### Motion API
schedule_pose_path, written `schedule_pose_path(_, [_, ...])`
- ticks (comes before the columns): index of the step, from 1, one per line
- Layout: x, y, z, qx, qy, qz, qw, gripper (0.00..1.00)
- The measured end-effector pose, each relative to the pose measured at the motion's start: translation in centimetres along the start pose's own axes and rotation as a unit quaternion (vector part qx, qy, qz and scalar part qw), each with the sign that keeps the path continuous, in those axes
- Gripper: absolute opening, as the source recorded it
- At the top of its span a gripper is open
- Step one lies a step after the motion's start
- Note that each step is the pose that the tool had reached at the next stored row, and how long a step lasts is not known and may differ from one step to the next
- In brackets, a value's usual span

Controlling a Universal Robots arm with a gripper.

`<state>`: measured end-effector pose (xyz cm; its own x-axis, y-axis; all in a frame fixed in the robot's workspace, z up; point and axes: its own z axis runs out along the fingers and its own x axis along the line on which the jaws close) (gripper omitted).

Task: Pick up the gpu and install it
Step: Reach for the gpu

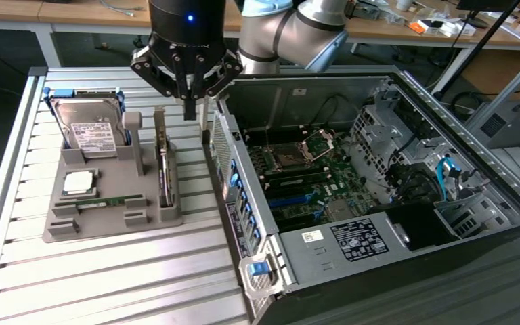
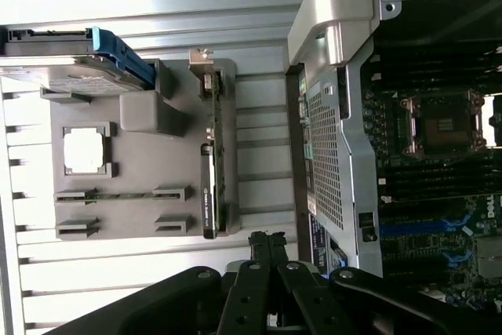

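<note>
Robotics lab: a robot arm (image 1: pixel 296 30) hangs over a slatted metal bench (image 1: pixel 106 277) bearing an open PC case (image 1: pixel 228 156), cluttered wooden desks (image 1: pixel 89 13) behind.

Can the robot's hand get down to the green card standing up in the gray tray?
Probably yes. The hand hangs above the gpu, nearer the computer case, with nothing between them. The gpu stands on edge in the gray tray; the hand is shut.

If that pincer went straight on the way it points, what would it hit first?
Probably the slatted table, in the gap between the grey tray and the computer case, near the gpu; depth is unclear.
</note>
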<state>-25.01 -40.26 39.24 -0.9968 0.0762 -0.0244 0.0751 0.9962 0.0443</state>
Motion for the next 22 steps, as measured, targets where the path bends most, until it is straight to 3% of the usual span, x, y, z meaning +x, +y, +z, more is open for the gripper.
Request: schedule_pose_path(22, [0.91,-0.10,-0.01,0.0000,0.0000,0.000,1.0000,0.11])
